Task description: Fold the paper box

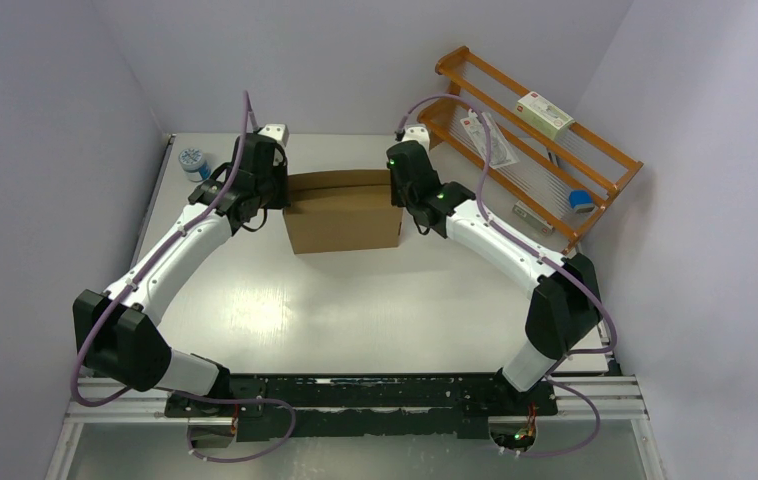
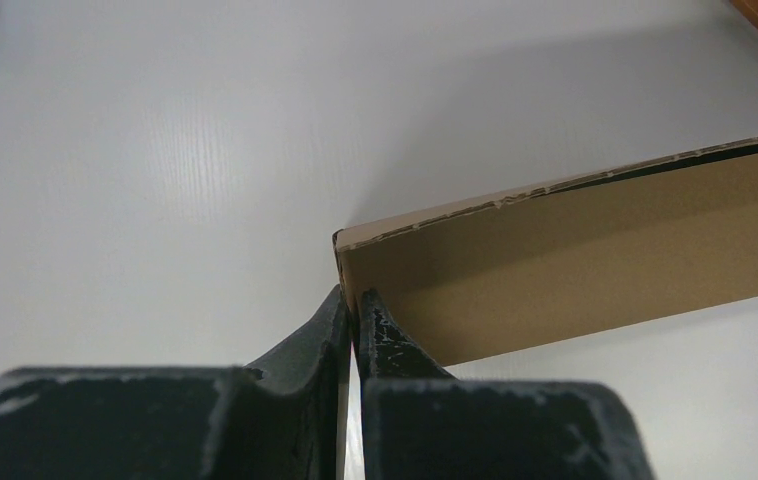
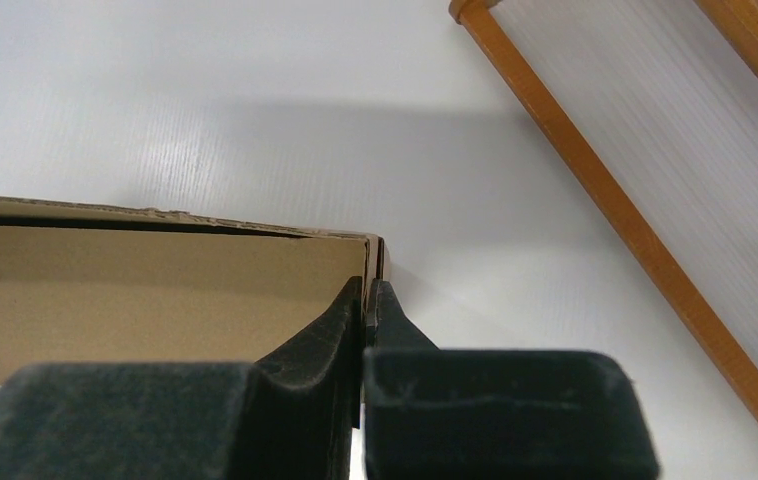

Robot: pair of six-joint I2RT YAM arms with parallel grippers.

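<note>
Pinching the paper box [image 1: 343, 225], left fingers [image 2: 323, 338], right fingers [image 3: 338, 325] hide its corners.

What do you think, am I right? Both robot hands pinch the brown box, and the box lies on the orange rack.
The left gripper and right gripper do pinch the paper box, but it sits on the table, not the orange rack; the top view shows that.

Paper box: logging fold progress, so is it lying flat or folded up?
Folded up: the paper box has upright walls, and the left end effector and right end effector each pinch one end wall.
</note>
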